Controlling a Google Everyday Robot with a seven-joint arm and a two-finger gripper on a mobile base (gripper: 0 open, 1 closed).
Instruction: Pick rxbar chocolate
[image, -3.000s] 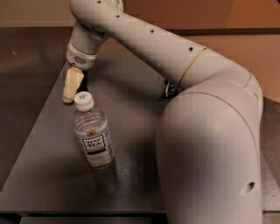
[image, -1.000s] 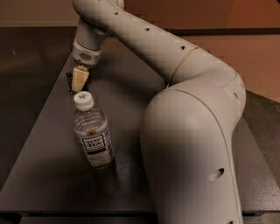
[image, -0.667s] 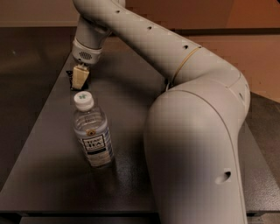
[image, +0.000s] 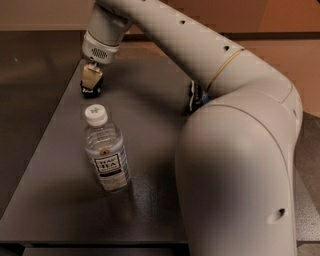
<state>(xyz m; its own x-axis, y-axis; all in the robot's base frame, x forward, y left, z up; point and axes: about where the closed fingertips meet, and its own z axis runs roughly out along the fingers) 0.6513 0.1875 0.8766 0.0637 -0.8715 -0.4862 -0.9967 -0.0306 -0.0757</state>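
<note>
The rxbar chocolate (image: 90, 91) is a small black wrapper at the far left of the dark table (image: 150, 80). My gripper (image: 92, 83) reaches down from the white arm at the top left, and its cream fingers (image: 92, 76) are closed together on the top of the bar. The bar hangs at the fingertips, close above the table top. Most of the wrapper's lettering is hidden.
A clear water bottle with a white cap (image: 104, 150) stands upright in front of the gripper, near the left edge. A dark blue-and-white chip bag (image: 194, 97) peeks out behind my arm. The arm's large body (image: 235, 165) covers the table's right side.
The gripper has moved back and slightly up from the bottle, and the black bar now shows at its fingertips. The bottle has not moved.
</note>
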